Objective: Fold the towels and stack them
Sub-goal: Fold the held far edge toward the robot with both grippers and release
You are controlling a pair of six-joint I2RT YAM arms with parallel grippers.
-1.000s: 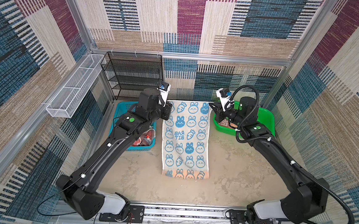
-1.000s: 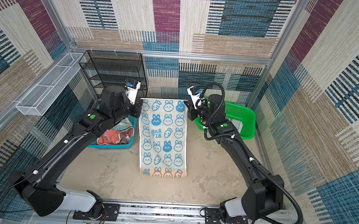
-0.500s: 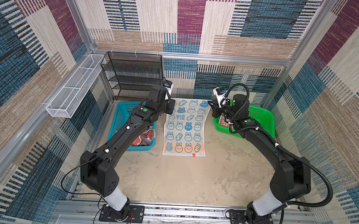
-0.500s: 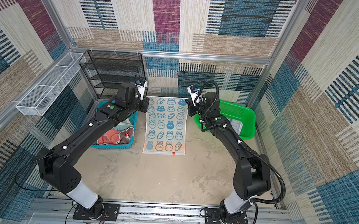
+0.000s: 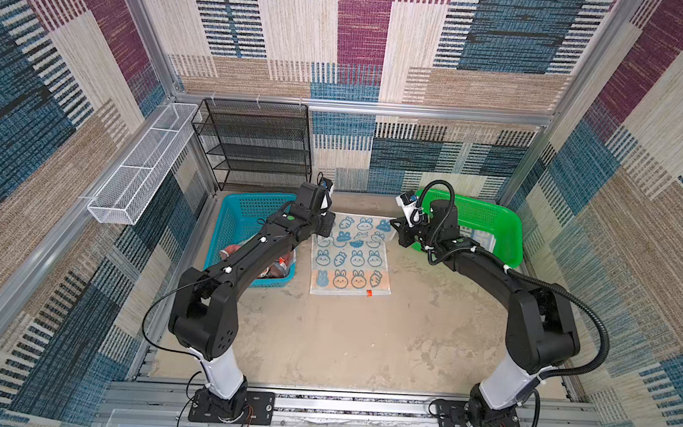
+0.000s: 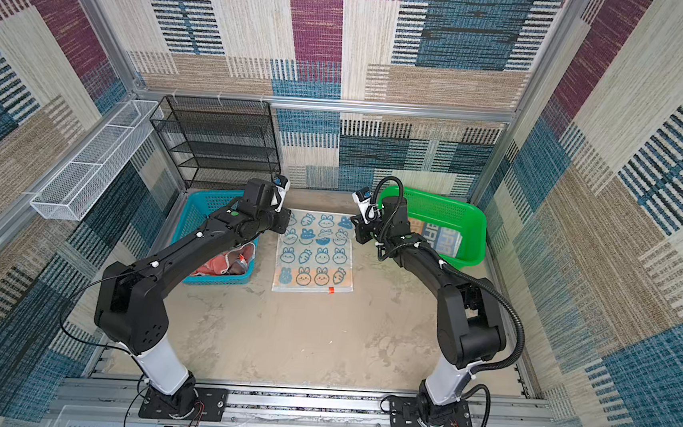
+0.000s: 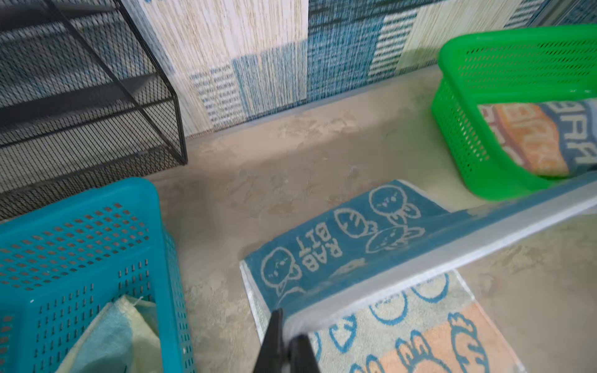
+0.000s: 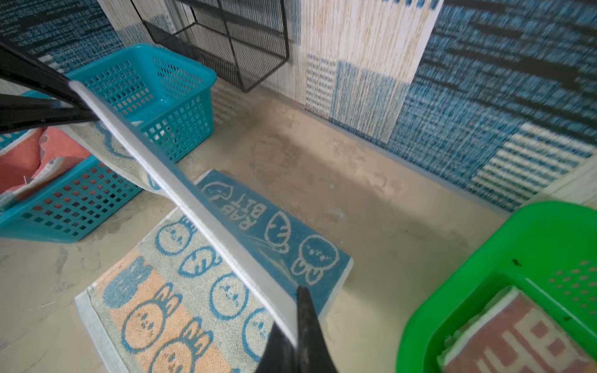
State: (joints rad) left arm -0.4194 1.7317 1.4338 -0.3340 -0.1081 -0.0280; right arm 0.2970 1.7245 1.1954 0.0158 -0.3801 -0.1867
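Closest in, the rabbit towel (image 5: 348, 265) lies flat on the desk (image 5: 342, 339), with an orange band and a tiny red tag (image 5: 369, 293) at that end, too small to read.

A bit further back both hands are clamped on its white hem (image 8: 206, 222). The left hand (image 7: 288, 326) pinches one corner, the right hand (image 8: 290, 318) the other, and the hem is pulled tight between them above the cloth.

What worries me: both pinches sit right at the edge, so one hard tug could pop a corner loose and the fold flops crooked. If one hand gets ahead, the edges won't line up. Pulling could also drag the whole towel across the desk. The arms are close to the blue basket (image 5: 257, 201) and green basket (image 5: 482, 217) too, so a bump seems possible.

Writing: the blue underside past the hem reads "RAB BIT". Farther off, the lettered towel (image 7: 529, 135) in the green basket shows big pale letters, maybe "BAR", cut off.
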